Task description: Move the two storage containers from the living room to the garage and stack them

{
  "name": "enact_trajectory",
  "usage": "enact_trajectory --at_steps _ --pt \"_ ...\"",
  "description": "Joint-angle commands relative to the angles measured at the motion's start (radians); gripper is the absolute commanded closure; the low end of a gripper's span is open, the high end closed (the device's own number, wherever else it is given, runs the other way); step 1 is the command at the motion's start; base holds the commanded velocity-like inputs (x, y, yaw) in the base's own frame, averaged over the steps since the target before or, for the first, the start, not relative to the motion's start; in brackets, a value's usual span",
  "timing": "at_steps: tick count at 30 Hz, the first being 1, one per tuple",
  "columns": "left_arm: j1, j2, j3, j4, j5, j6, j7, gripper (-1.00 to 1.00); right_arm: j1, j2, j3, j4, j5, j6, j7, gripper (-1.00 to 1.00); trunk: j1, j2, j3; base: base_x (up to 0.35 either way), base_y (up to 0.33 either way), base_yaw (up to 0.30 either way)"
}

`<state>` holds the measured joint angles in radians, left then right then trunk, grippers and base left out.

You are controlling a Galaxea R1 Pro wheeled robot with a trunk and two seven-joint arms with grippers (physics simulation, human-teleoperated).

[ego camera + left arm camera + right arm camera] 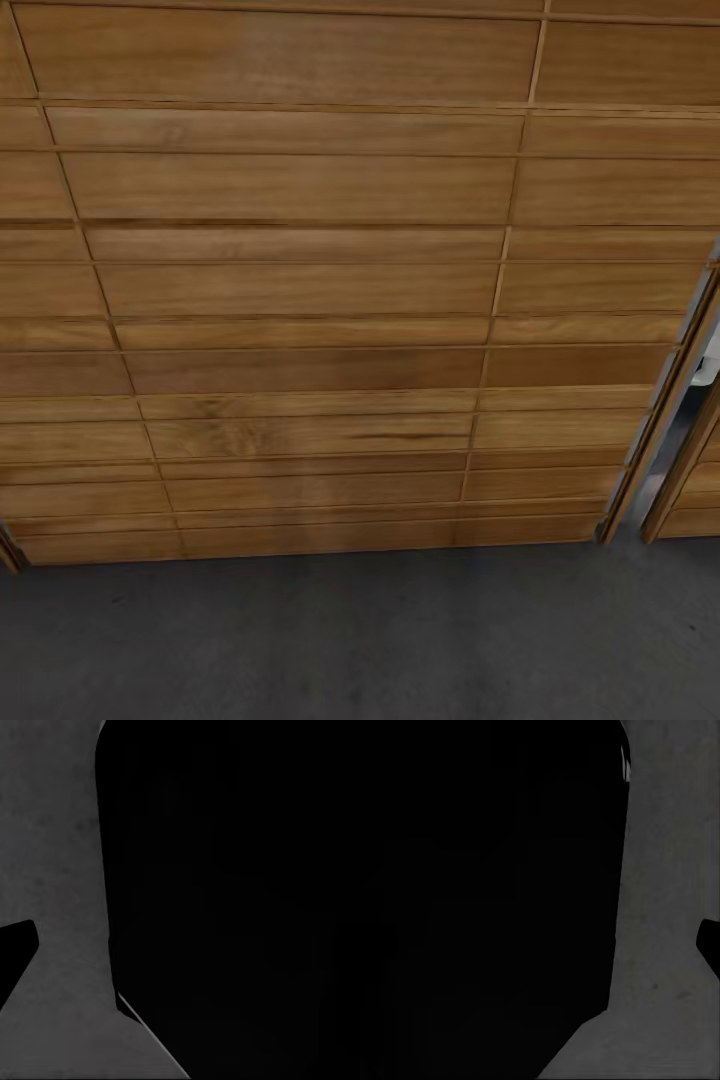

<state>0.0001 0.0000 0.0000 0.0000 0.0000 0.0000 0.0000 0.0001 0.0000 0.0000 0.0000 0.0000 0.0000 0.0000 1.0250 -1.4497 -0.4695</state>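
Observation:
I face the garage's horizontal wooden-slat door [300, 300] from close up, with the dark grey floor [350, 640] running along its foot. The two storage containers and the living room are out of view. In the left wrist view a large black mass [240, 885] hangs over the speckled grey floor [52, 855], and a small dark tip [15, 960] juts in at the edge. The right wrist view has a similar black mass [487, 892], grey floor [667, 907] and a dark tip [711, 949]. Neither view lets me read how the jaws stand.
At the door's right end a narrow gap [685, 430] opens between the slatted panel and a second wooden panel [700, 500], with a pale sliver beyond. The floor strip in front of the door is bare.

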Motion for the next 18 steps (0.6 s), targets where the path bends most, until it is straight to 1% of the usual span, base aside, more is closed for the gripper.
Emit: enact_trajectory --at_steps 1,13,18 --pt "-0.002 0.006 0.000 -0.006 0.002 -0.006 0.002 -1.00 -0.002 0.003 0.006 0.000 0.000 -0.006 -0.002 -1.00 0.000 0.000 0.000 0.000 0.000 0.000" --pt "-0.002 0.011 0.000 -0.034 0.002 -0.014 0.002 -1.00 -0.002 0.006 0.073 0.000 -0.010 -0.039 0.001 -1.00 0.000 0.000 0.000 0.000 0.000 0.000" --pt "-0.002 0.011 0.001 -0.035 0.002 -0.014 0.002 -1.00 -0.002 0.014 0.102 0.000 -0.008 -0.042 0.001 -1.00 0.000 0.000 0.000 0.000 0.000 0.000"
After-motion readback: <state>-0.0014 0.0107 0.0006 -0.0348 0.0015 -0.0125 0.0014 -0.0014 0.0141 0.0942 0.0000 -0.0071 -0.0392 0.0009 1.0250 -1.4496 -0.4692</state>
